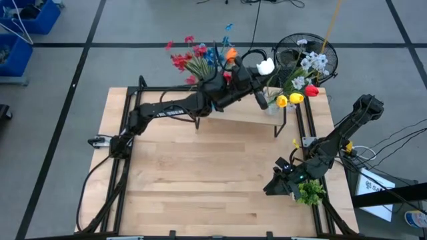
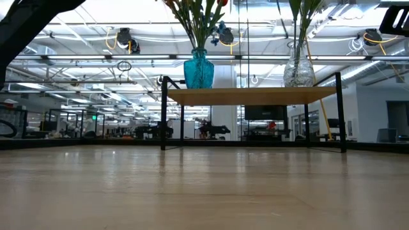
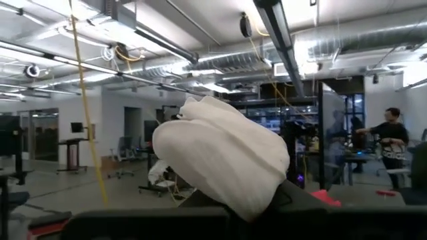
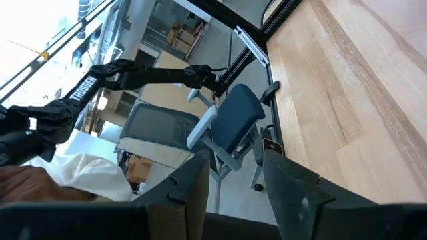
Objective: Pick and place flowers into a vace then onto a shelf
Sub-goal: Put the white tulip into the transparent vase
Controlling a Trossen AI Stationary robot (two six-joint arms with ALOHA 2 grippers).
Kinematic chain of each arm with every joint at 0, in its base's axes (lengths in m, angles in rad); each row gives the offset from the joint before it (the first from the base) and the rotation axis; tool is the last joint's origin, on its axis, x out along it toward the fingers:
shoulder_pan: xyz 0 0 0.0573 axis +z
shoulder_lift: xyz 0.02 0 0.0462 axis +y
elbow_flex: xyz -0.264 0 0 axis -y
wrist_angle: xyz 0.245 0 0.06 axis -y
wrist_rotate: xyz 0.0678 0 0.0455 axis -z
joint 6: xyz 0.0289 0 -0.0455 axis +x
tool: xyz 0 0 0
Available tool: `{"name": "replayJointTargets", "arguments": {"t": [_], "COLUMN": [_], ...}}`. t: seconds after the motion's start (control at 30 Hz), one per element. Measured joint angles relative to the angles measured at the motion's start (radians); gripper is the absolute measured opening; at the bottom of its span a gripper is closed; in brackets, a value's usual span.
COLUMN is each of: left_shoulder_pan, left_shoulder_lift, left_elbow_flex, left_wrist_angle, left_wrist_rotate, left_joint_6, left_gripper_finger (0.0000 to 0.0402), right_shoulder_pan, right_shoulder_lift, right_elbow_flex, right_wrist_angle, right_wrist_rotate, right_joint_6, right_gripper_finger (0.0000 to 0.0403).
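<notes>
Left arm: I saw it stretched from the left side of the table toward the upper middle of the high view, its gripper raised over the shelf.
Left fingers: closed on a white blossom — in the left wrist view that white flower filled the centre of the frame, sitting right at the fingers.
Right arm: I had it folded at the lower right of the high view, its gripper low near the table's right edge, just beside a bushy green clump.
Right fingers: in the right wrist view the two fingers stood apart with a gap between them, nothing held.
Shelf: at the far edge of the table in the upper middle of the high view; in the low view it showed as a light board on thin black legs.
Blue vase: stood on the shelf's left part in the low view, green stems rising out of it; from above, red, pink, blue and orange flowers spread over that end.
Clear vase: stood on the shelf's right part in the low view — white, yellow and red flowers above it in the high view.
</notes>
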State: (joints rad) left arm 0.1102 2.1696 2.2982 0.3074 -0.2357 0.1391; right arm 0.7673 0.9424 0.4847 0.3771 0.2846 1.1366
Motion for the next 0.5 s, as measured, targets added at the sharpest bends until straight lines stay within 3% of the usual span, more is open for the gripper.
{"name": "replayJointTargets", "arguments": {"t": [0.5], "left_shoulder_pan": [-0.002], "left_shoulder_lift": [0.020], "left_elbow_flex": [0.000], "left_wrist_angle": [0.113], "left_wrist_rotate": [-0.029], "left_joint_6": [0.029], "left_gripper_finger": [0.0010], "right_shoulder_pan": [0.000], "right_shoulder_lift": [0.000], "right_elbow_flex": [0.000], "right_wrist_angle": [0.008], "right_wrist_rotate": [-0.002], "right_joint_6": [0.000], "right_gripper_finger": [0.0132]}}
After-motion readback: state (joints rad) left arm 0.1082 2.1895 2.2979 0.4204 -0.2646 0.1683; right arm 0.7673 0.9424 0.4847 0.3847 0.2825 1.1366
